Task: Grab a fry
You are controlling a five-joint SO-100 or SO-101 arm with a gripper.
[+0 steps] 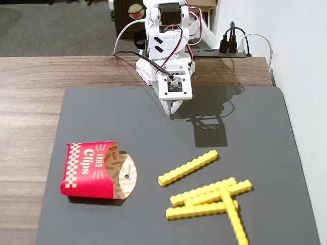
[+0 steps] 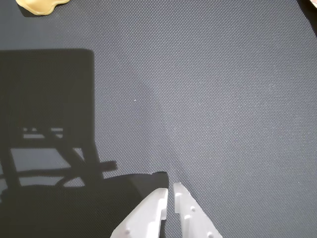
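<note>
Several bright yellow crinkle-cut fries lie on the dark mat at the front right of the fixed view. One fry lies alone and slanted. The others lie in a crossed pile below it. My white gripper hangs near the mat's back edge, well away from the fries, with its fingertips close together and nothing between them. In the wrist view the gripper shows shut over bare mat, and a yellow fry end peeks in at the top left corner.
A red "Fries Clips" carton lies on its side at the mat's front left. The dark mat covers a wooden table. The arm's base and cables stand at the back. A white wall runs along the right.
</note>
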